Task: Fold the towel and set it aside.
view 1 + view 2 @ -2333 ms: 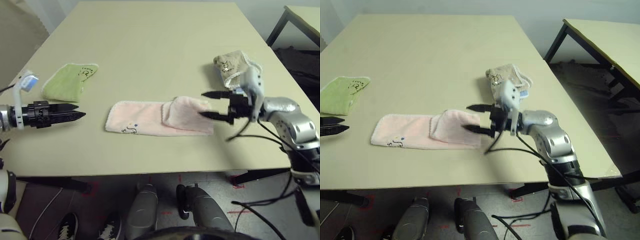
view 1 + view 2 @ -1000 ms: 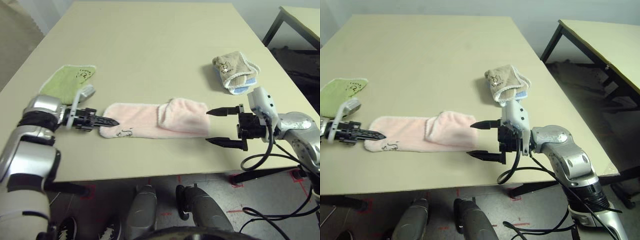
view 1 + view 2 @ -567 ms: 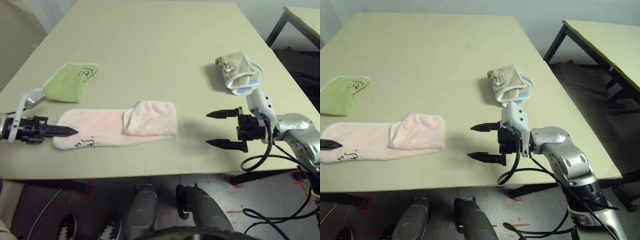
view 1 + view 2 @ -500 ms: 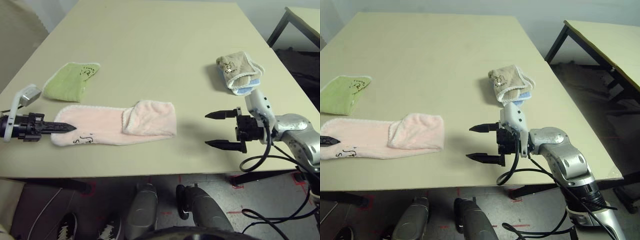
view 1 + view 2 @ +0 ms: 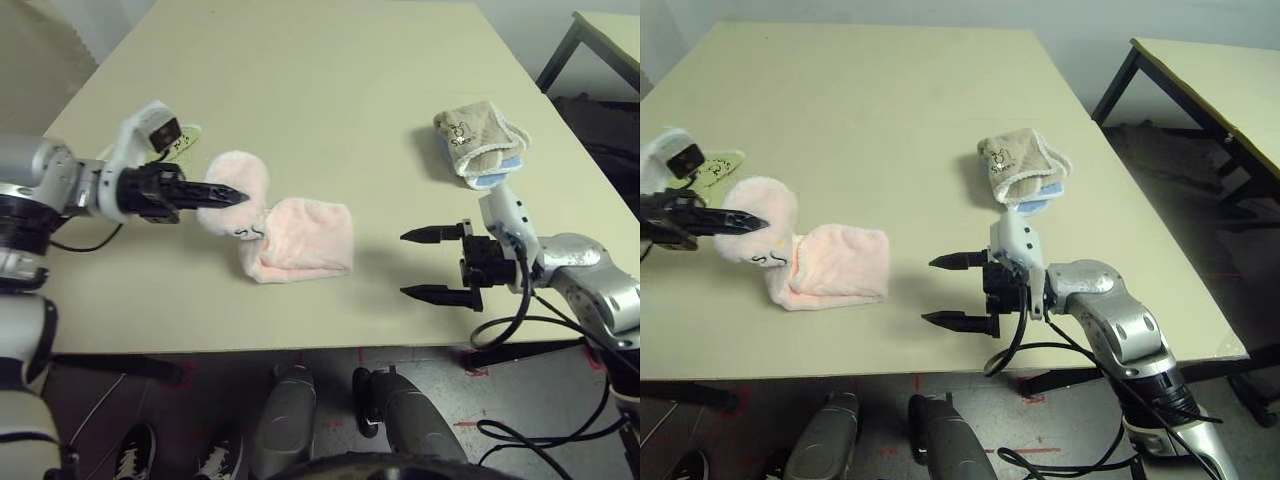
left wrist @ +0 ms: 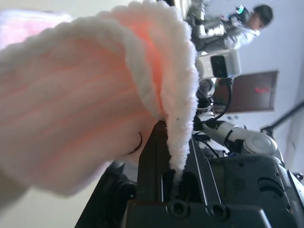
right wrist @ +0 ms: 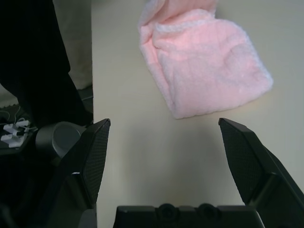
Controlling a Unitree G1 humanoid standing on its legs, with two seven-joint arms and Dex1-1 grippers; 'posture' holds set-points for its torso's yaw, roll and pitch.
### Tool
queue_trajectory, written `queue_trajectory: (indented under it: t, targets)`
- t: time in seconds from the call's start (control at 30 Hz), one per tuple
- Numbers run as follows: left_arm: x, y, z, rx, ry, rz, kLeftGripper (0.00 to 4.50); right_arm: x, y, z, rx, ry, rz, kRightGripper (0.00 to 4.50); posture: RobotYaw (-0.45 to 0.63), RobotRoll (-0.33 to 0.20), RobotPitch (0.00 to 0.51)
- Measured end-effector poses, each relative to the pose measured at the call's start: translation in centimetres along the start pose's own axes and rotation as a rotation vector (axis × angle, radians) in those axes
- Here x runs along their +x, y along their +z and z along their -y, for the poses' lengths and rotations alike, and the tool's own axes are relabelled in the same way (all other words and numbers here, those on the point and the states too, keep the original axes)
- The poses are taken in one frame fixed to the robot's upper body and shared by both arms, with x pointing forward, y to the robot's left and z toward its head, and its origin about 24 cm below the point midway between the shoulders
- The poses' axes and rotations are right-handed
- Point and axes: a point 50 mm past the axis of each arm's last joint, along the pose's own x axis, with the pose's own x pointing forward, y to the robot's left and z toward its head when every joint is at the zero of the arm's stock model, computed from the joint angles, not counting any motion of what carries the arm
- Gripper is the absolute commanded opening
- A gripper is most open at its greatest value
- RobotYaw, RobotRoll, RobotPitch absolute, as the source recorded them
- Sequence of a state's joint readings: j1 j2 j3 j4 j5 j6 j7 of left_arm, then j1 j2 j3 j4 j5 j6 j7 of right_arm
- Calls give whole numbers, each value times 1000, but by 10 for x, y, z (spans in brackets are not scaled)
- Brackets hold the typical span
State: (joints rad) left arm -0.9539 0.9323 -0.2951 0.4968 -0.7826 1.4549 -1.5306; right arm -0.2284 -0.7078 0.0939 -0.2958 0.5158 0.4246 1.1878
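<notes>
My left gripper (image 5: 232, 195) pinches the towel (image 5: 290, 238), lifting 1 end; my right gripper (image 5: 425, 264) hangs spread wide.

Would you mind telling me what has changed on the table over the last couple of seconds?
The left gripper closed on the printed end of the pale pink terry towel, dragged it toward the robot's left, then lifted that end and is carrying it back over the already folded part. The right gripper, which was at the towel's other end, let go and drew back, open. The small green towel and the beige-and-blue folded towels stayed put.
</notes>
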Motion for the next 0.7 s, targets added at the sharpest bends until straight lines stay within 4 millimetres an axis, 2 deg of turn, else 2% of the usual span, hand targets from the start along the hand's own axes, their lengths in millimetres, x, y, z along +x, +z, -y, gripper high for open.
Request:
queue_trajectory:
  t: [0.37,0.53,0.63,0.7]
  targets:
    - [64,10,-21,45,-70,13,26,2,0,-5,13,-18,15,4500,-11,0,165]
    - [83,9,-28,66,-71,10,26,3,0,-5,16,-32,24,4500,-23,0,163]
    - [87,2,-37,45,-57,6,744,6,1,-5,19,-40,39,4500,-23,0,163]
    - [89,-3,-42,31,-48,2,1426,7,2,-4,16,-41,42,4500,-19,0,164]
